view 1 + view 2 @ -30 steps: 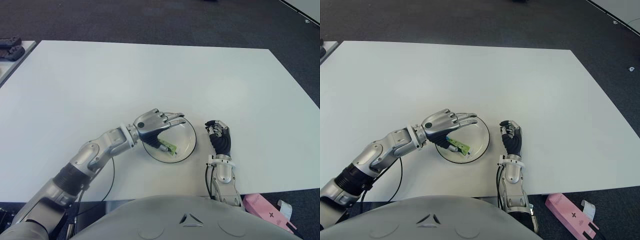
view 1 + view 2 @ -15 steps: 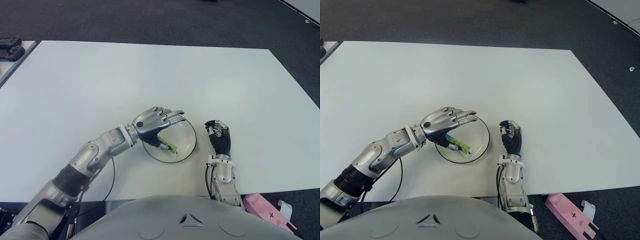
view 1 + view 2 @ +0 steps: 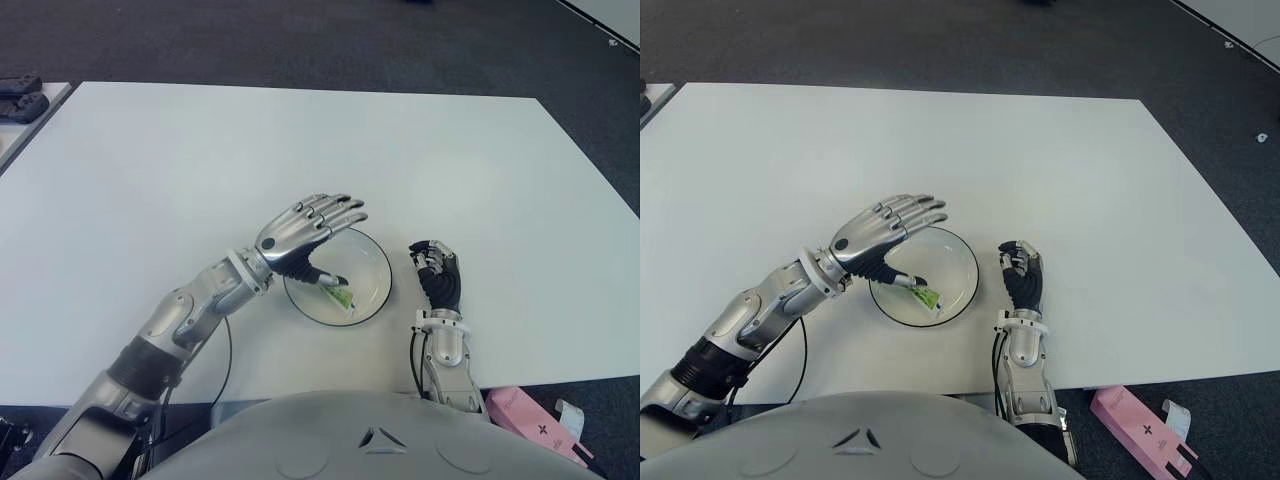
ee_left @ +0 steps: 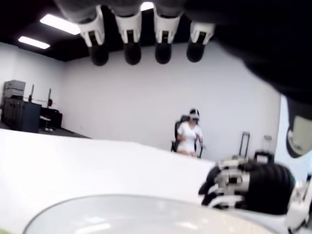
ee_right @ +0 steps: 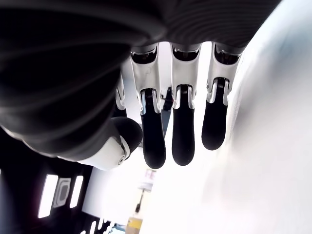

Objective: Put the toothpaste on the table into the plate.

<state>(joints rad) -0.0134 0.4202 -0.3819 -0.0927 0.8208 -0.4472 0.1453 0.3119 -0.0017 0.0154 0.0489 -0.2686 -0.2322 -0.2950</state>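
1. Left eye view: the toothpaste [image 3: 341, 296] lies inside the plate [image 3: 375, 265] on the white table [image 3: 200, 160], toward its near-left part.
2. The left hand [image 3: 300, 232] hovers over the plate's left rim, fingers spread, holding nothing; its thumb tip is just beside the tube.
3. The right hand [image 3: 438, 277] shows just right of the plate, fingers curled, empty.

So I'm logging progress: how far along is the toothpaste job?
Nearly finished. The toothpaste lies inside the plate. The left hand is above the plate's left side with fingers spread, holding nothing. The right hand shows beside the plate's right. What's left is pulling the left arm away.
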